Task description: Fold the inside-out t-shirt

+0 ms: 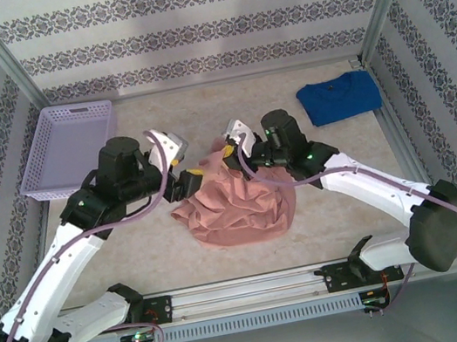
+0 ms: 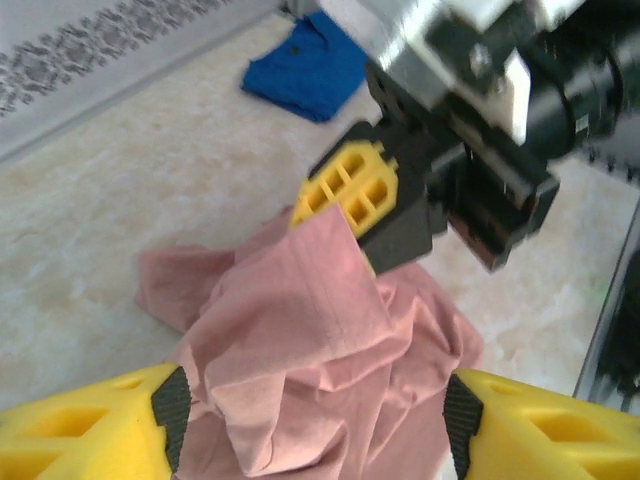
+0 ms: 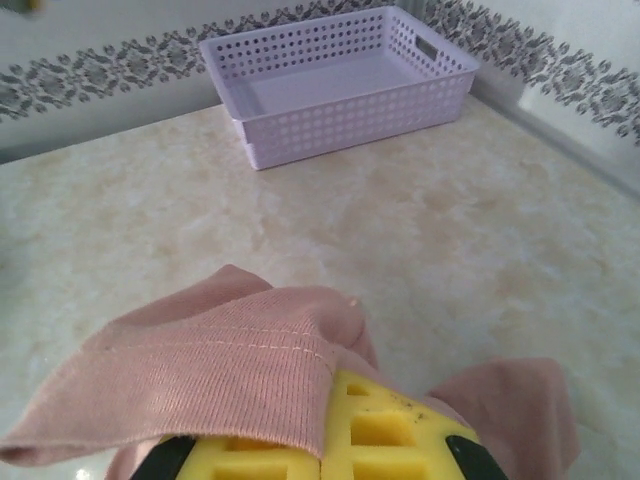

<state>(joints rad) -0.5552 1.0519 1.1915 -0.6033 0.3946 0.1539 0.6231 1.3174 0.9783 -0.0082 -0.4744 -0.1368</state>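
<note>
the salmon-pink t-shirt (image 1: 237,207) lay in a crumpled heap on the surface (image 1: 191,107), to the right of the lilac basket (image 1: 76,109) and nearer the arm bases than it, with no clear long axis. the right pincer (image 3: 330,440) was closed on a stitched hem, the cloth draped over its yellow fingers and held up off the heap on the side away from the basket. the left pincer (image 2: 315,420) stood well open on the basket side of the heap, one finger either side of the hanging fold, gripping nothing. the raised edge ran from the right pincer down toward the left one, so the left arm looked nearer for the next hold, probably lower on that hem. the bright blue t-shirt (image 1: 338,98) lay well apart, across from the basket.
</note>
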